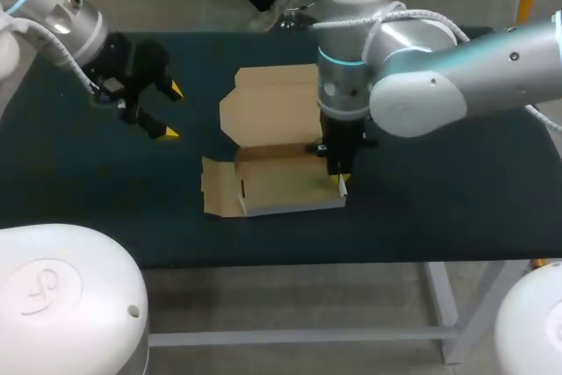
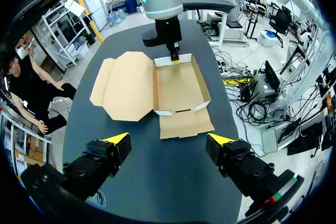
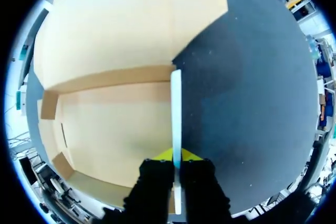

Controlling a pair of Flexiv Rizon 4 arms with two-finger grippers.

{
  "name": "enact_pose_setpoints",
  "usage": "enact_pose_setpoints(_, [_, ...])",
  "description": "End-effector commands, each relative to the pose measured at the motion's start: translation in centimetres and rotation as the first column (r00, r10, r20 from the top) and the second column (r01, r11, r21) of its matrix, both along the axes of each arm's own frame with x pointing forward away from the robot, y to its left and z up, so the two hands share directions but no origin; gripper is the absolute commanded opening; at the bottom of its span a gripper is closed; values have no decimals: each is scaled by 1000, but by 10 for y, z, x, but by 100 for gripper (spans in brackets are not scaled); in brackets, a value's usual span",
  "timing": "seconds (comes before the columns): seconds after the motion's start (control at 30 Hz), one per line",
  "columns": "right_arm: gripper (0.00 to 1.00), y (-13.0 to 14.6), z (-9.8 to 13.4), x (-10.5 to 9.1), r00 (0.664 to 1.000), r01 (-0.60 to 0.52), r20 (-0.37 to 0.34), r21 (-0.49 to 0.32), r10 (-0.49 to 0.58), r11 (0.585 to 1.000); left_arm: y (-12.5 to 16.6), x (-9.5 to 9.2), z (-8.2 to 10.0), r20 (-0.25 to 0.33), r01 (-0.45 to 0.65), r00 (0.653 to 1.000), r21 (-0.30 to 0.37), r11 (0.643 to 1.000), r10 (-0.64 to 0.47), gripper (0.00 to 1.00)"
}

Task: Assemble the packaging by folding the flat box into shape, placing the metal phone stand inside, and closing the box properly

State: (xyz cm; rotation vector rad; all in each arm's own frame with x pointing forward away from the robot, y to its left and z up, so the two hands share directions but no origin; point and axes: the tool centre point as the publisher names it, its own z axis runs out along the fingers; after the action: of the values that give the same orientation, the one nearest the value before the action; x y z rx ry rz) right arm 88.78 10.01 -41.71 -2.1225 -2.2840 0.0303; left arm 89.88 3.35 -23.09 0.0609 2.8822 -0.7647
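From above, the half-folded box (image 1: 272, 160) lay mid-table (image 1: 439, 208) with its lid flat, the right gripper (image 1: 341, 183) standing at its right wall while the left gripper (image 1: 171, 111) hung well off to the box's left. Along the left wrist, that gripper's (image 2: 169, 139) fingers were spread wide with nothing between them, the box (image 2: 157, 90) lying ahead and apart. Along the right wrist, the gripper (image 3: 177, 157) was clenched on the box's upright wall (image 3: 176, 103), which ran straight out from between its fingers.
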Motion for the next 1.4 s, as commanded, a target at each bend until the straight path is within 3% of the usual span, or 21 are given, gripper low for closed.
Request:
enact_pose_setpoints(0.03, [0, -1, -1, 0, 1000, 10, -20, 28, -9, 1000, 0, 0, 1, -3, 0, 1000, 5, 1000, 0, 100])
enact_pose_setpoints(0.67, [0, 3, 0, 0, 996, 53, -64, -46, -56, 998, 0, 0, 1, -3, 0, 1000, 5, 1000, 0, 100])
enact_pose_setpoints(1.33, [0, 1, -2, 0, 995, 74, -66, -39, -77, 996, 0, 0, 1, -3, 0, 1000, 5, 1000, 0, 100])
enact_pose_setpoints(1.4, [0, 1, -2, 0, 995, 74, -66, -39, -77, 996, -9, 5, 6, -39, 8, 999, 38, 999, -7, 100])
